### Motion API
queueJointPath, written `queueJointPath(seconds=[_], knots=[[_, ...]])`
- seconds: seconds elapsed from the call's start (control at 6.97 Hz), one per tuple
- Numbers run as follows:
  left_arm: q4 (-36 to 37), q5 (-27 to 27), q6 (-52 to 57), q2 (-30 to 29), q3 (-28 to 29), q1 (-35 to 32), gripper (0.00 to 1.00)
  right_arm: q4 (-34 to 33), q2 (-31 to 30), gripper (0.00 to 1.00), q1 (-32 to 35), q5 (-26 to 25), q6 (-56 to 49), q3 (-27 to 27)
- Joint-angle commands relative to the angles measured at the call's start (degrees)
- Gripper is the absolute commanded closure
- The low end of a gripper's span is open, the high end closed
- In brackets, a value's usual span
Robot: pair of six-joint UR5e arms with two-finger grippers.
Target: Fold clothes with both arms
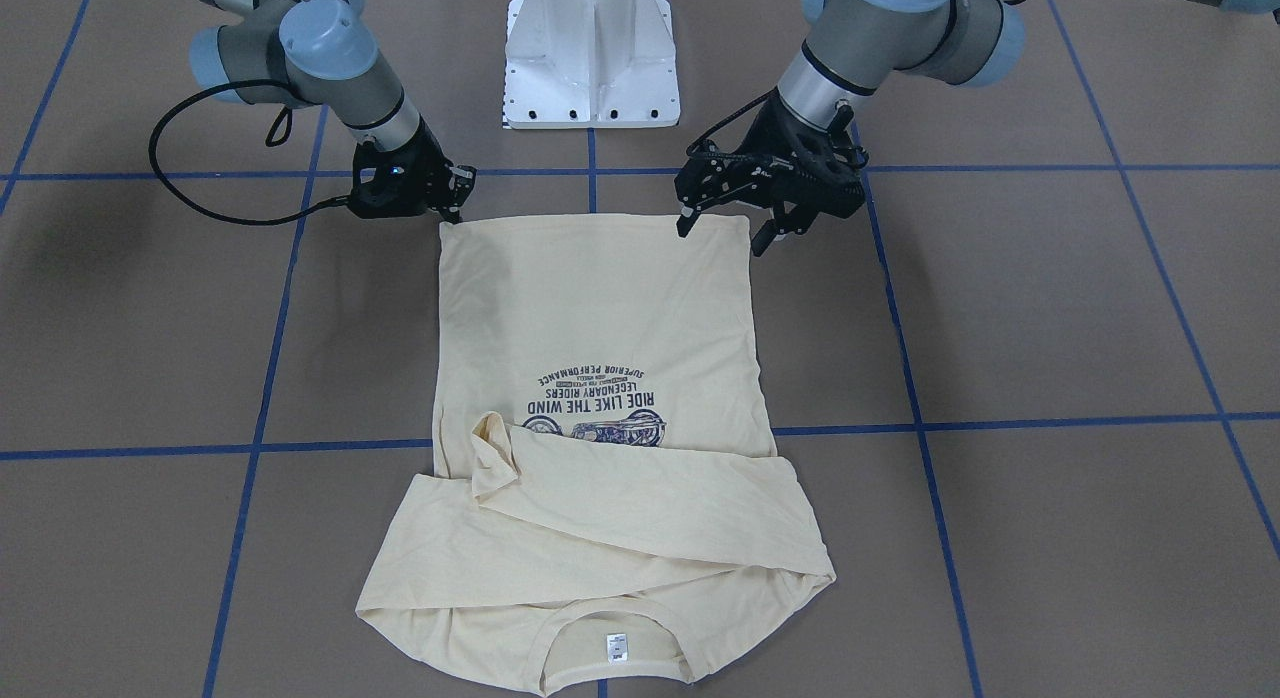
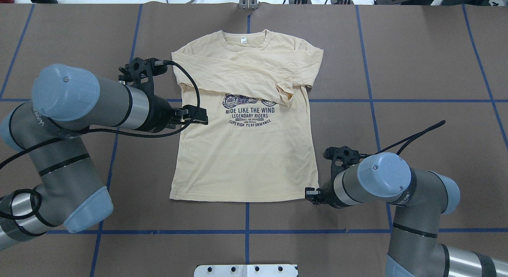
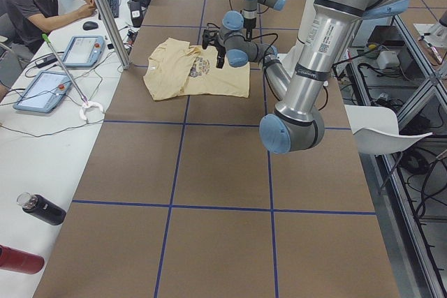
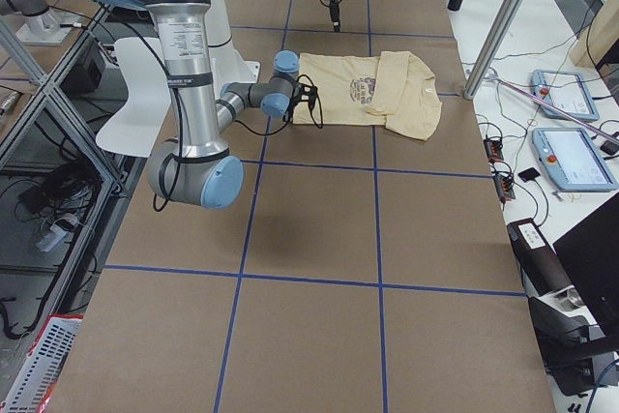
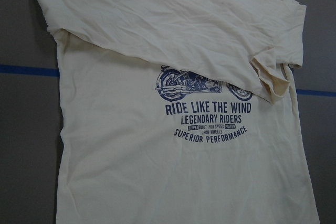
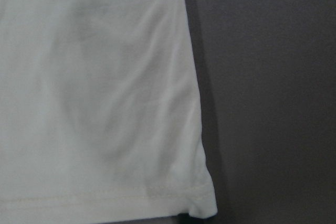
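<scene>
T-shirt (image 2: pixel 246 162) lies flat, sleeves crossed; left gripper (image 1: pixel 720 233) hovers above, fingers spread; right gripper (image 1: pixel 458 193) at hem corner, fingers closed.

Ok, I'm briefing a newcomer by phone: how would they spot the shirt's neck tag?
On the brown table lies a cream shirt, print up. Near its top edge in the overhead view sits a small tag, the only white patch on the cloth.

Cream-yellow long-sleeved T-shirt (image 2: pixel 242 162) lies print-up on the table (image 2: pixel 416 62), collar toward its far edge, sleeves crossed over chest; grey left arm (image 2: pixel 79 98) above one side, right arm (image 2: pixel 381 177) at a hem corner.
</scene>
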Motion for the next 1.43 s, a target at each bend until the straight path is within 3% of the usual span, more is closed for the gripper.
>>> queueJointPath(seconds=[0.0, 0.43, 0.86, 1.0, 1.15, 1.29], knots=[[0.0, 0.0, 0.0, 0.0, 0.0, 0.0, 0.01, -0.1, 0.1, 1.0, 0.0, 0.3, -0.1, 0.1], [0.0, 0.0, 0.0, 0.0, -0.1, -0.1, 0.01, -4.7, 0.1, 1.0, 0.0, 0.3, -0.2, 4.4], [0.0, 0.0, 0.0, -0.1, -0.1, 0.0, 0.01, -5.6, 0.6, 1.0, -0.3, 0.2, -0.2, 4.5], [0.0, 0.0, 0.0, -0.1, 0.0, 0.0, 0.01, -5.6, 0.8, 0.58, -0.3, 0.2, -0.2, 4.3], [0.0, 0.0, 0.0, -0.1, -0.1, 0.1, 0.01, -5.6, 0.9, 0.01, -0.5, -0.2, -0.2, 3.9], [0.0, 0.0, 0.0, -0.1, -0.1, 0.2, 0.01, -5.6, 0.9, 0.0, -0.5, -0.4, -0.2, 3.8]])
